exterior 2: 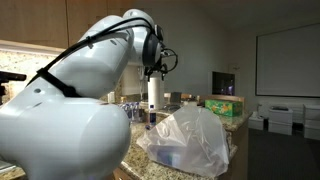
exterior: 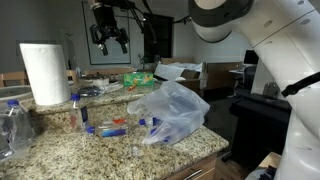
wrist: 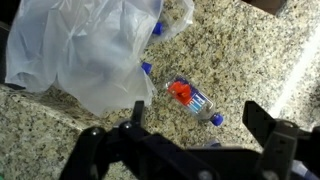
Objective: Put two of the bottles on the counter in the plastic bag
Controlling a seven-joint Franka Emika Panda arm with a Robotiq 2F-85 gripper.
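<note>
Plastic bag (wrist: pixel 80 50) lies beside the raised, wide-open, empty pincer (wrist: pixel 196 114); a red-labelled bottle (wrist: pixel 192 102) rests on the counter (wrist: pixel 260 50) below it.

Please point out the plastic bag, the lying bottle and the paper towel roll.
plastic bag (exterior: pixel 178 108), in an exterior view, crumpled side.
lying bottle (wrist: pixel 193 102), wrist view, labelled body.
paper towel roll (exterior: pixel 45 72), in an exterior view, white side.

The Franka arm (exterior: pixel 235 20) is seen as white links bent in a high arch, and it fills the foreground in an exterior view (exterior 2: pixel 70 110). The Robotiq gripper (exterior: pixel 110 45) is held well above the countertop (exterior: pixel 60 148), near its far edge, and is pointed downward. In the wrist view its dark fingers (wrist: pixel 136 112) are shown spread wide apart.
</note>
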